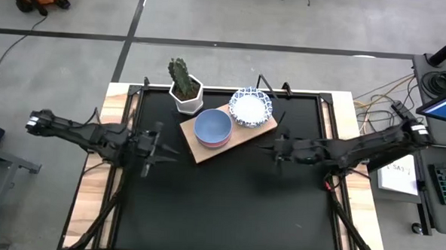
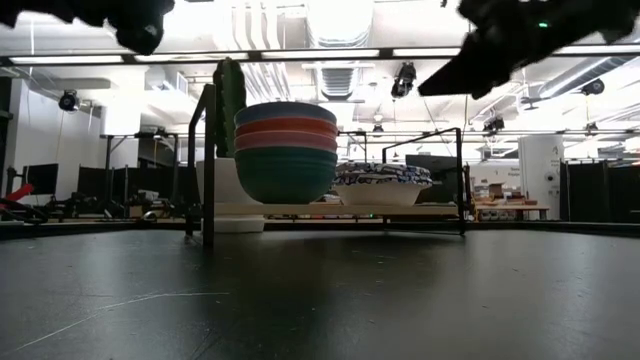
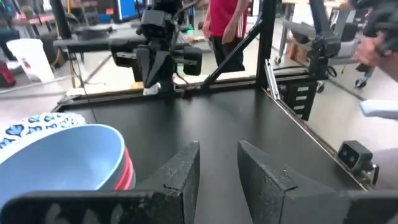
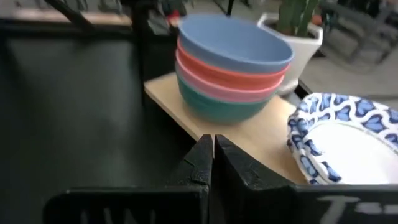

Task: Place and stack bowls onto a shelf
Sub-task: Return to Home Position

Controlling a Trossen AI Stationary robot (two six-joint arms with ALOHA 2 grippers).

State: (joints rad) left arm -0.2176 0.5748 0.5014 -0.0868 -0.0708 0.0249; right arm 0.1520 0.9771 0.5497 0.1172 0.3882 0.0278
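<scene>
A stack of plain bowls (image 1: pixel 213 127), blue on top, then red, pink and green (image 2: pixel 286 150), sits on the light-brown wooden shelf (image 1: pixel 241 135). Beside it on the shelf, toward the far right, is a stack of white bowls with blue patterned rims (image 1: pixel 251 107). My left gripper (image 1: pixel 170 150) hovers open and empty to the left of the shelf, above the table. My right gripper (image 1: pixel 266 148) hovers shut and empty to the right of the shelf; its wrist view looks at both stacks (image 4: pixel 233 68).
A white hexagonal pot with a cactus (image 1: pixel 185 89) stands at the shelf's far left end. A black frame (image 2: pixel 208 165) stands along the table's far edge. The black tabletop (image 1: pixel 227 208) stretches toward the near edge. A person stands beyond the table (image 3: pixel 225 25).
</scene>
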